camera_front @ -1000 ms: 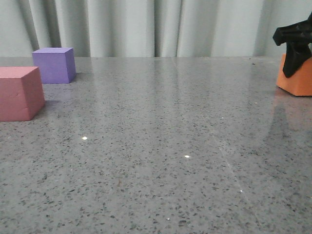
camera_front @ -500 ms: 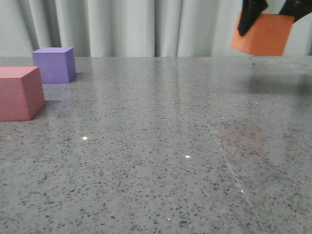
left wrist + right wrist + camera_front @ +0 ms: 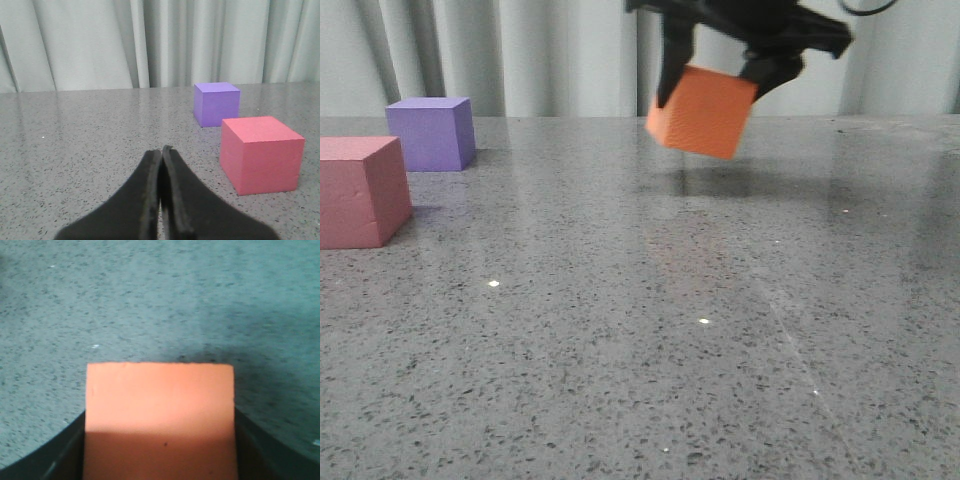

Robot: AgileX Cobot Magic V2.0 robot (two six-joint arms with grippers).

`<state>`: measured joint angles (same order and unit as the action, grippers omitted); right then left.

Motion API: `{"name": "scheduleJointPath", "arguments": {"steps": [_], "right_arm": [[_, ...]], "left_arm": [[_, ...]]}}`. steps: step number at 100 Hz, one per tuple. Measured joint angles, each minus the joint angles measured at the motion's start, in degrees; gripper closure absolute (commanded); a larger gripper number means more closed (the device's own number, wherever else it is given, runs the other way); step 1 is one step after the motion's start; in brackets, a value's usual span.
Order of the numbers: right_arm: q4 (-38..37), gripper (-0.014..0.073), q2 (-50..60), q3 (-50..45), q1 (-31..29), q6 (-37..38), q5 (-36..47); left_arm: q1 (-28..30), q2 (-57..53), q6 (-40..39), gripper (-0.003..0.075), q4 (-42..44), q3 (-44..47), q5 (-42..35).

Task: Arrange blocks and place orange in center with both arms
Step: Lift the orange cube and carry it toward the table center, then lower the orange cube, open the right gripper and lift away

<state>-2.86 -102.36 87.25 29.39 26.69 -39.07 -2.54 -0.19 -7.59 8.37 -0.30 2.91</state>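
A: Far left for you, operator: the pinkish-red cube (image 3: 360, 191) sits on the speckled table (image 3: 620, 340), the purple cube (image 3: 431, 133) just behind it, a little apart.

B: And your left gripper (image 3: 161, 152)?

A: Fingers pressed flat together, nothing between them, low over the table with both cubes off to one side.

B: Now the middle.

A: Your right gripper (image 3: 715, 70) clamps the orange cube (image 3: 703, 110) from both sides. It's tilted, hanging clear above the table near the centre, well apart from the other two, shadow underneath.
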Motion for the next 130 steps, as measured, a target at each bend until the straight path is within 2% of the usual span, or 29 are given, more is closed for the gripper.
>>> {"name": "scheduleJointPath", "arguments": {"steps": [23,47,63,74,87,92,130], "right_arm": [[-4.59,0.0211,-5.51,5.74,3.68,6.99,-2.85],[-13.17,0.0211,-7.48,7.02,7.51,17.89,-3.32],[-15.56,0.0207,-8.66,7.13,8.26,20.84,-3.41],[-15.79,0.0139,-8.71,7.11,8.34,21.09,-3.41],[-16.02,-0.0034,-8.80,7.11,8.34,21.23,-2.79],[-16.02,-0.0074,-8.80,7.11,8.34,21.23,-2.53],[-16.14,-0.0060,-7.07,7.11,8.34,21.34,-2.44]], "left_arm": [[0.00,0.00,0.00,0.0732,0.00,0.00,0.00],[0.00,0.00,0.00,0.0732,0.00,0.00,0.00],[0.00,0.00,0.00,0.0732,0.00,0.00,0.00],[0.00,0.00,0.00,0.0732,0.00,0.00,0.00],[0.00,0.00,0.00,0.0732,0.00,0.00,0.00],[0.00,0.00,0.00,0.0732,0.00,0.00,0.00],[0.00,0.00,0.00,0.0732,0.00,0.00,0.00]]}}
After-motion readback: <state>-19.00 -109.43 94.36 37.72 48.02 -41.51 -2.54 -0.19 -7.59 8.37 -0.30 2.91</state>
